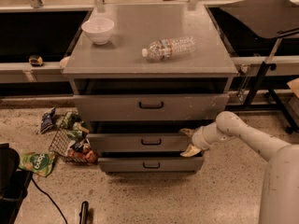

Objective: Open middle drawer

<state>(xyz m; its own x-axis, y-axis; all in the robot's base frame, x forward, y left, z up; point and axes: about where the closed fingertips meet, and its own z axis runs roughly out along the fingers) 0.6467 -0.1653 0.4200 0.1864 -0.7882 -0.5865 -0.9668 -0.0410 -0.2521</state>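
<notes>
The speckled floor [187, 195] fills the lower part of the view. On it stands the grey cabinet [117, 55], with a flat top and three drawers stacked below. My arm [252, 139] reaches in from the lower right, pale and rounded, angled up and to the left toward the cabinet's front. A dark tilted table [261, 15] stands beyond the cabinet's right side.

The top drawer [107, 107] is the tallest of the three fronts. The middle drawer [121, 143] sits under it with a dark gap above its front, and the bottom drawer [121, 164] lies just below that. I cannot tell how far out the middle drawer stands.

To the left of the cabinet, a wire basket [60, 143] leans on the floor with snack bags spilling around it, and a green bag [38, 162] lies apart from it, nearer the left edge. A plastic bottle [169, 47] lies on its side on the cabinet top, right of centre. A white bowl [98, 30] sits upright near the back left corner, well apart from the bottle.

My gripper [185, 143] is at the right end of the middle drawer's front. Its jaws are apart, one finger [188, 132] at the front's upper edge and the other at its lower edge. I cannot tell whether they touch it. The drawer's handle [151, 142] is to the left of them, untouched.
</notes>
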